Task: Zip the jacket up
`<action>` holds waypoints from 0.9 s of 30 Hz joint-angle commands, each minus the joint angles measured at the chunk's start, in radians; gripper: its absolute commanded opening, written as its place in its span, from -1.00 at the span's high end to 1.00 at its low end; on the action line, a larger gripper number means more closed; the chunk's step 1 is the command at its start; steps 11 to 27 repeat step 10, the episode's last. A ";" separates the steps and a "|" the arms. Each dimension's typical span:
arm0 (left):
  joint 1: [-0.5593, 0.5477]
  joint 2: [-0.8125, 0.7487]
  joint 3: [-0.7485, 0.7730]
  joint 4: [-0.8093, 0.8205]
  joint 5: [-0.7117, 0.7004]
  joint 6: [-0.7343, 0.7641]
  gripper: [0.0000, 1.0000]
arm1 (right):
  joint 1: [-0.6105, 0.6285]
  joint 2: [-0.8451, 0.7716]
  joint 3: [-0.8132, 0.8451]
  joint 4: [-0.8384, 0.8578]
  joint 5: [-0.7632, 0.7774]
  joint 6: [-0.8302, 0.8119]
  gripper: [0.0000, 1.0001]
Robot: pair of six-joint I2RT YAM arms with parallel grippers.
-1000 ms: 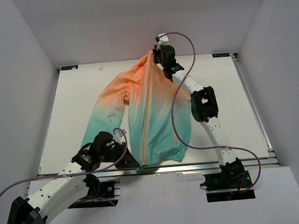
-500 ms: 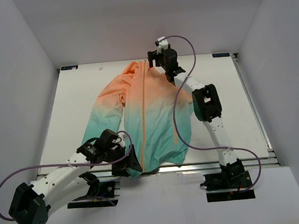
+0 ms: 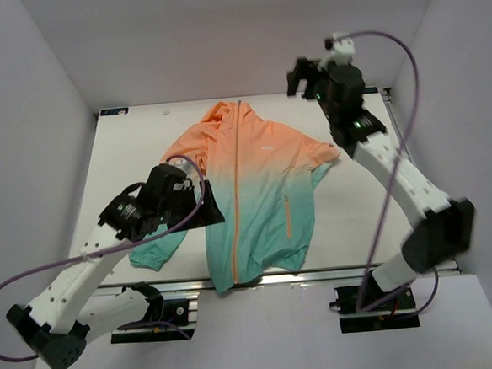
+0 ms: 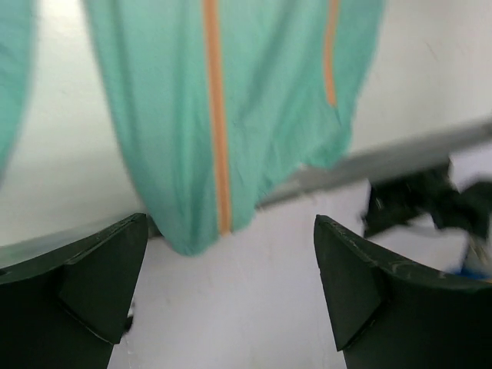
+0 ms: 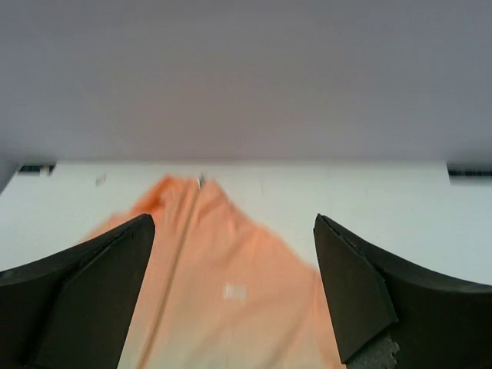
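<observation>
The jacket (image 3: 254, 175) lies spread flat on the white table (image 3: 365, 201), orange at the hood, teal at the hem, which hangs over the front edge. Its orange zipper (image 3: 238, 193) runs closed along the full front, with the pull (image 5: 201, 181) at the collar. My left gripper (image 3: 207, 209) hovers open above the jacket's left sleeve, holding nothing. In the left wrist view the teal hem (image 4: 261, 100) and zipper (image 4: 215, 115) lie beyond the left gripper (image 4: 231, 292). My right gripper (image 3: 300, 78) is raised at the back right, open and empty. The orange shoulders (image 5: 231, 284) show between the tips of the right gripper (image 5: 234, 296).
White walls enclose the table on three sides. A metal rail (image 3: 362, 268) runs along the front edge. Purple cables (image 3: 382, 192) loop off both arms. Black markers (image 3: 114, 112) sit at the back corners. The arm bases (image 3: 376, 298) are bolted below the rail.
Both grippers opened and let go of the jacket. The right arm rose and swung to the back right, the left arm lifted away from the hem. The jacket settled flat.
</observation>
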 commanded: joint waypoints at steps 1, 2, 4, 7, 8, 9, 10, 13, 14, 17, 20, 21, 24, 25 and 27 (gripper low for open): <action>0.031 0.155 0.121 -0.014 -0.279 -0.003 -0.96 | -0.005 -0.202 -0.285 -0.278 0.047 0.194 -0.79; 0.063 0.222 0.202 -0.005 -0.282 0.007 -0.96 | -0.005 -0.329 -0.359 -0.288 0.024 0.220 -0.79; 0.094 0.261 0.253 0.023 -0.275 0.026 -0.96 | -0.005 -0.452 -0.559 -0.303 -0.009 0.268 -0.79; 0.157 0.272 0.259 0.081 -0.229 0.050 -0.96 | -0.007 -0.651 -0.715 -0.312 -0.012 0.300 -0.79; 0.186 0.271 0.252 0.097 -0.210 0.051 -0.96 | -0.007 -0.710 -0.728 -0.350 -0.007 0.294 -0.79; 0.197 0.268 0.232 0.103 -0.201 0.052 -0.96 | -0.005 -0.731 -0.735 -0.372 0.020 0.296 -0.79; 0.212 0.265 0.218 0.109 -0.187 0.057 -0.96 | -0.005 -0.744 -0.737 -0.387 0.026 0.296 -0.79; 0.212 0.265 0.218 0.109 -0.187 0.057 -0.96 | -0.005 -0.744 -0.737 -0.387 0.026 0.296 -0.79; 0.212 0.265 0.218 0.109 -0.187 0.057 -0.96 | -0.005 -0.744 -0.737 -0.387 0.026 0.296 -0.79; 0.212 0.265 0.218 0.109 -0.187 0.057 -0.96 | -0.005 -0.744 -0.737 -0.387 0.026 0.296 -0.79; 0.212 0.265 0.218 0.109 -0.187 0.057 -0.96 | -0.005 -0.744 -0.737 -0.387 0.026 0.296 -0.79; 0.212 0.265 0.218 0.109 -0.187 0.057 -0.96 | -0.005 -0.744 -0.737 -0.387 0.026 0.296 -0.79; 0.212 0.265 0.218 0.109 -0.187 0.057 -0.96 | -0.005 -0.744 -0.737 -0.387 0.026 0.296 -0.79; 0.212 0.265 0.218 0.109 -0.187 0.057 -0.96 | -0.005 -0.744 -0.737 -0.387 0.026 0.296 -0.79; 0.212 0.265 0.218 0.109 -0.187 0.057 -0.96 | -0.005 -0.744 -0.737 -0.387 0.026 0.296 -0.79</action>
